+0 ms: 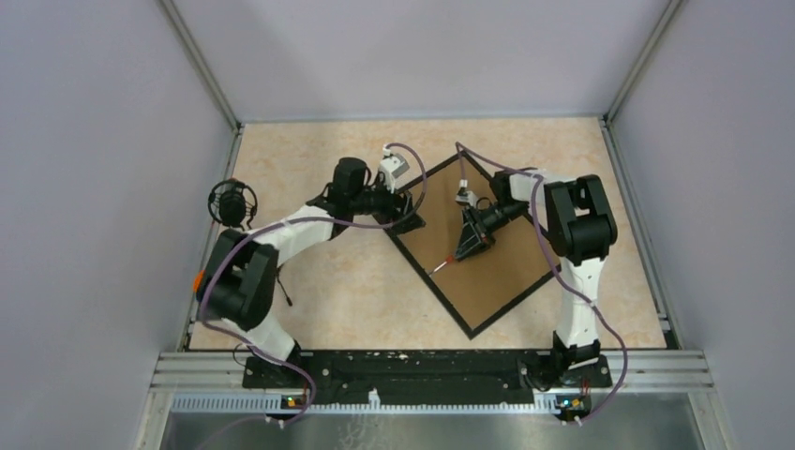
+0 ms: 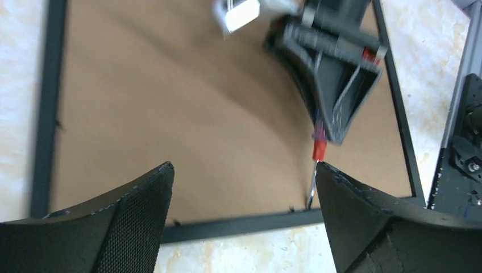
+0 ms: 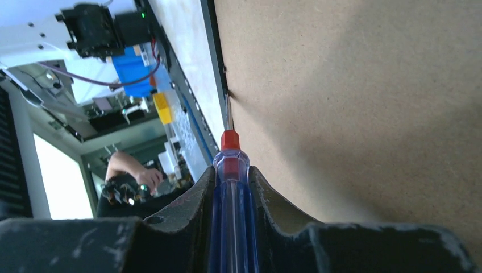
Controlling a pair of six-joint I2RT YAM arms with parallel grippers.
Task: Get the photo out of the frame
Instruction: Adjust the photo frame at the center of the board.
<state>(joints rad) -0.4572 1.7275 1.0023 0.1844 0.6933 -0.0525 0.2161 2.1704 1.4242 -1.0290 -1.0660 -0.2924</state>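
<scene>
Early days, I'd say. The frame (image 1: 497, 281) lies face-down on the table (image 1: 328, 300) with its back still in. The photo is probably underneath, can't see it. Right gripper (image 1: 464, 248) is clamped on a screwdriver (image 3: 230, 165), tip at the lower-left edge. Left gripper (image 2: 243, 170) hangs wide apart above. There's table showing all round.

I'm counting one black frame (image 1: 506, 272), lying brown back up on the single worktop (image 1: 347, 300). Two claws are hanging over it: the left claw (image 2: 244, 168) and the right claw (image 3: 231, 170). One blue-handled screwdriver (image 3: 230, 205) is showing. One round black object (image 1: 232, 202) is sitting at the worktop's left edge.
</scene>
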